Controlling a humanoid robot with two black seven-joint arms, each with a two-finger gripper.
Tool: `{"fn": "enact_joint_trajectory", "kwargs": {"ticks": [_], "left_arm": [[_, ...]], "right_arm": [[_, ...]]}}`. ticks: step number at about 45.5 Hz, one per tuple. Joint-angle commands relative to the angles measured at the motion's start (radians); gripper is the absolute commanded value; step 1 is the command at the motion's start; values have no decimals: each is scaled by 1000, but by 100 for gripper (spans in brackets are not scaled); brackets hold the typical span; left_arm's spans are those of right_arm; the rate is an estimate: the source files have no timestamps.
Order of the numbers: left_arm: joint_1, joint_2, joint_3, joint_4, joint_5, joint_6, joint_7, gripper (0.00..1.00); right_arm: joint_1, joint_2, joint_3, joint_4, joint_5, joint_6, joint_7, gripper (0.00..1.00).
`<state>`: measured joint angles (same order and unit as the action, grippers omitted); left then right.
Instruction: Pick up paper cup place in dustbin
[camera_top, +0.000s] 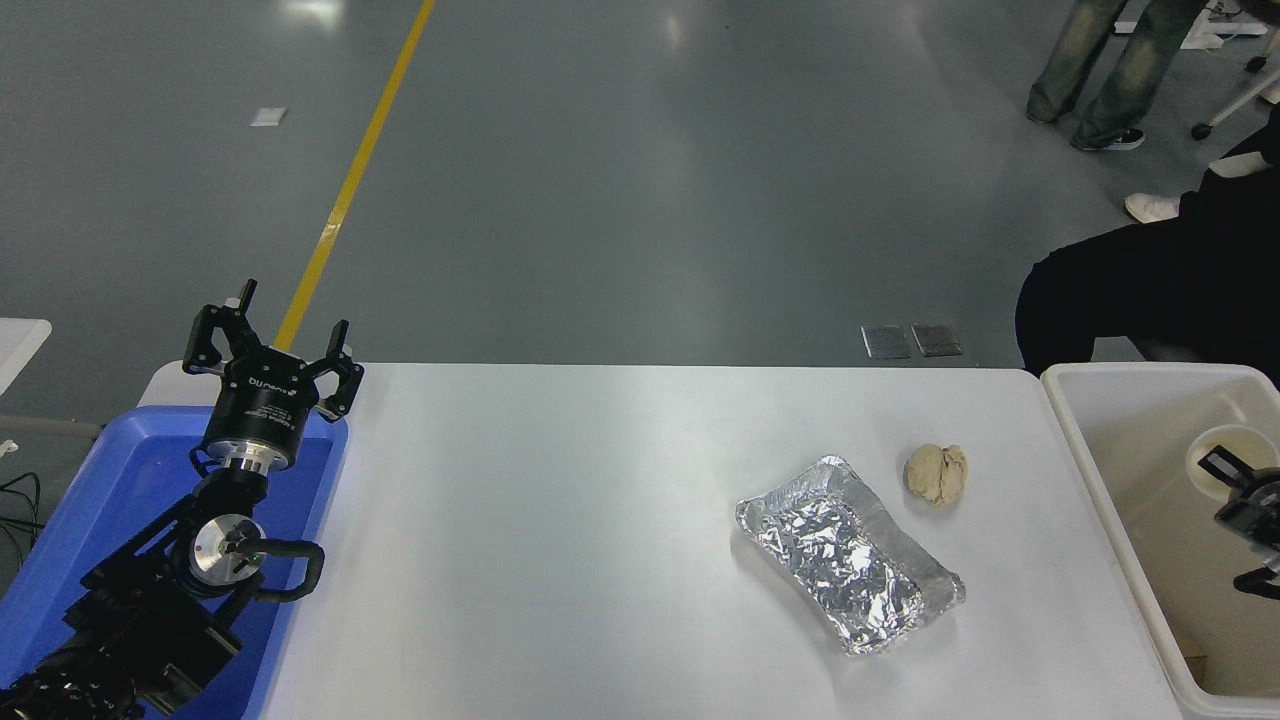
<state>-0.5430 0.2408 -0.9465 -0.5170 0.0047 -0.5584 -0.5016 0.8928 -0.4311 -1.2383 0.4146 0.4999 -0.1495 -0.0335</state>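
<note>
Cup (1222, 458): small cream-white paper cup, rolled rim, tipped so its open mouth faces the camera, inside the bin's opening near the right edge, a black gripper finger across its rim. Bin (1095, 478): large cream-white rectangular plastic bin, thick rim, smooth walls, upright at table's right end, partly cropped.

1. Left arm: enters at the lower left, forearm angled up and away from the camera. Left gripper (270, 345) roughly level, fingers spread apart, nothing between them.
2. Right gripper (1238, 478): only partly in frame at the right edge, one finger against the cup (1225, 450); grip unclear.
</note>
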Motion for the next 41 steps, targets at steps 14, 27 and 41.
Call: {"fn": "enact_joint_trajectory", "kwargs": {"ticks": [14, 27, 41], "left_arm": [[0, 0, 0, 0, 0, 0, 2, 98], [0, 0, 0, 0, 0, 0, 1, 98], [0, 0, 0, 0, 0, 0, 2, 98]], "right_arm": [[-55, 0, 98, -8, -3, -36, 0, 74], [20, -12, 141, -7, -4, -25, 3, 100], [294, -28, 149, 16, -181, 8, 3, 100]]}}
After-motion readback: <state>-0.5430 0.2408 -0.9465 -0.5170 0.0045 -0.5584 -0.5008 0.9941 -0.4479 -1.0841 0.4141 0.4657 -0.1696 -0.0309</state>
